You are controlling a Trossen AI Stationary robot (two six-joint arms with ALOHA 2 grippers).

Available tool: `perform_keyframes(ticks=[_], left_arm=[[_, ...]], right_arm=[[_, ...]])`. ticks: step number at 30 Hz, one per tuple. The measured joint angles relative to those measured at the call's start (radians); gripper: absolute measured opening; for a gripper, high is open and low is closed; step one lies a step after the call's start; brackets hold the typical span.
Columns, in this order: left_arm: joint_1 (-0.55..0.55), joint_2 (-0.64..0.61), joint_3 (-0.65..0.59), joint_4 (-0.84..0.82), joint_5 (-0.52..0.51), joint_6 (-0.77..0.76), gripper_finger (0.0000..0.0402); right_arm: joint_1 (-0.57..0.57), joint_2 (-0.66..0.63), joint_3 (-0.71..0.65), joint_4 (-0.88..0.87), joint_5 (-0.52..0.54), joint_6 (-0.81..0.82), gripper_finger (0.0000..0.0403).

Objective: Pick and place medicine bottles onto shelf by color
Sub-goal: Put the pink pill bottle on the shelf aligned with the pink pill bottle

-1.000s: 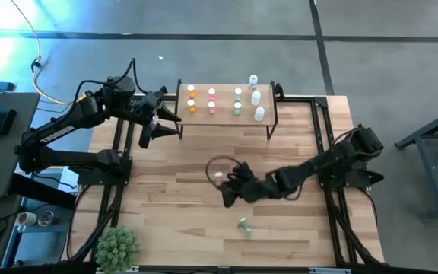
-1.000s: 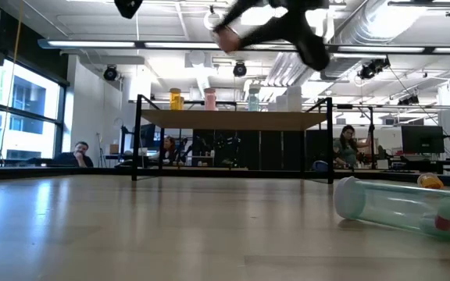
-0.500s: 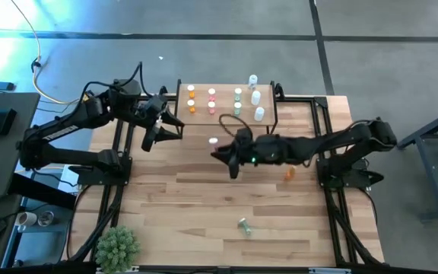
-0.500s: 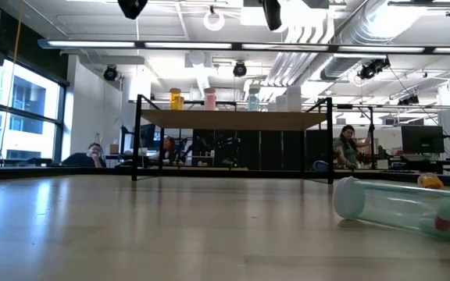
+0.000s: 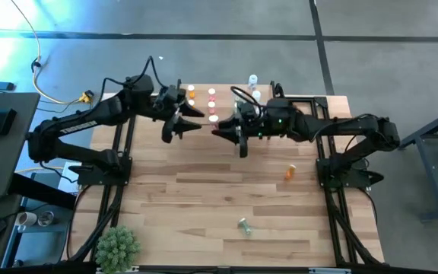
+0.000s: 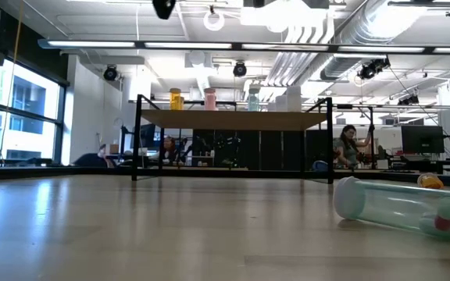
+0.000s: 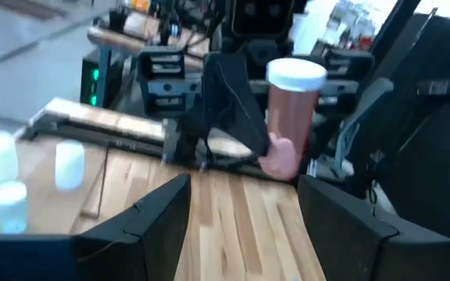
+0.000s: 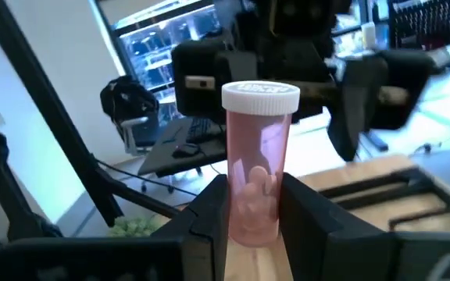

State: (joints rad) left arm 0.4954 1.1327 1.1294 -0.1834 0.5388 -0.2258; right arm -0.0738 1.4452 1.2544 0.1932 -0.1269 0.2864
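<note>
My right gripper (image 5: pixel 223 131) is shut on a pink bottle with a white cap (image 8: pixel 256 156), above the near left part of the shelf (image 5: pixel 201 97). The pink bottle also shows in the left wrist view (image 7: pixel 291 117). My left gripper (image 5: pixel 188 123) is open and empty just left of it, facing the bottle (image 7: pixel 244 226). Orange (image 5: pixel 191 97), pink (image 5: pixel 211 100) and white (image 5: pixel 255 87) bottles stand upright on the shelf. A green bottle (image 5: pixel 243 224) and an orange bottle (image 5: pixel 288 173) lie on the table. My right gripper pinches the pink bottle's lower body (image 8: pixel 250 211) between its two fingers, one on each side. The bottle stands upright in the hold, its white cap (image 8: pixel 260 95) on top, lifted clear of the table.
A green plant (image 5: pixel 118 247) stands at the table's near left corner. In the low view the shelf (image 6: pixel 233 119) stands on thin black legs at the far side, and the green bottle (image 6: pixel 405 207) lies on its side at the near right. People sit in the room beyond.
My right gripper has carried the pink bottle from above the table's middle toward the far edge, up to the shelf's near left part. My left gripper has gone toward the table's right edge, closer to the shelf and the pink bottle.
</note>
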Motion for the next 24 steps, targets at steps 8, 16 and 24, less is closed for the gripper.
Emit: perform_keyframes(ticks=[8, 16, 24], left_arm=[[0.000, 0.094, 0.000, 0.220, 0.000, -0.044, 0.0227], [-0.001, 0.155, 0.000, 0.369, -0.053, -0.088, 0.0227], [-0.010, 0.188, 0.000, 0.379, -0.152, -0.086, 0.0227]], right_arm=[[-0.089, 0.000, 0.115, -0.229, -0.111, -0.119, 0.0079], [-0.161, 0.000, 0.166, -0.338, -0.172, -0.138, 0.0079], [-0.195, 0.000, 0.167, -0.346, -0.186, -0.134, 0.0079]])
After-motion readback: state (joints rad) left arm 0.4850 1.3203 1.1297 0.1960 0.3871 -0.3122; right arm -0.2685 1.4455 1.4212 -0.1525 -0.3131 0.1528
